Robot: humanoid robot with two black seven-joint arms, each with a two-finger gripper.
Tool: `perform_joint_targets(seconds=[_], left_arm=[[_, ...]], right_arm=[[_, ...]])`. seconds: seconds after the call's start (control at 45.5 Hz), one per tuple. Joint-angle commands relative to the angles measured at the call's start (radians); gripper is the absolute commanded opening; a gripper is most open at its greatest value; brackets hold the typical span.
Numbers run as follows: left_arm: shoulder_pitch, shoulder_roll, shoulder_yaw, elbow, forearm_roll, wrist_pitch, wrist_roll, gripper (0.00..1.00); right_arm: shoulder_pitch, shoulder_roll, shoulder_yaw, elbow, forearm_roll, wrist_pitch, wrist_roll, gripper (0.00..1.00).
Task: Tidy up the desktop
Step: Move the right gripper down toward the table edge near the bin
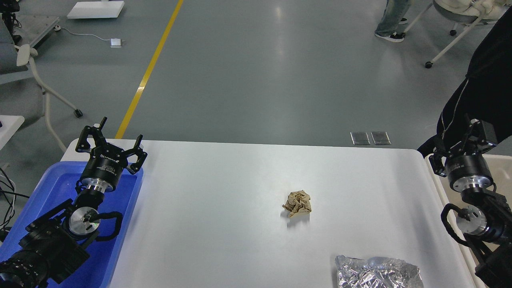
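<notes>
Left gripper [110,141]: your 2 fingers stand spread wide with nothing between them, above the far end of the blue tray [124,208].
Right gripper [460,142]: you see it dark against a black sleeve; its spread cannot be told.
Desktop [224,208]: spans the space between your 2 arms.
Crumpled brown paper [297,203]: lies mid-desktop.
Foil sheet [378,273]: lies at the near edge.
Bin [500,168]: just right of the desktop.

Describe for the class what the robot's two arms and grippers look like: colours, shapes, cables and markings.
Both arms are black, built of thick round segments with shiny silver rings at the joints. A black cable loops beside each wrist. The left gripper has black skeletal fingers on a cylinder printed with small white lettering. The right gripper has the same cylinder and lettering; its fingers look dark and indistinct.
</notes>
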Motion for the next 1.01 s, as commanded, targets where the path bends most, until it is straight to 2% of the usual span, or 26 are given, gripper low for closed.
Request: perform_joint_targets(seconds=[0.0,0.988], left_arm=[[0.0,0.0,0.0,0.0,-0.001,0.0,0.0,1.0],[0.0,0.0,0.0,0.0,-0.001,0.0,0.0,1.0]], right_arm=[[-0.005,-0.02,-0.001,-0.001,0.0,0.0,0.001,1.0],[-0.008,-0.054,0.001,0.006,0.0,0.0,0.003,1.0]])
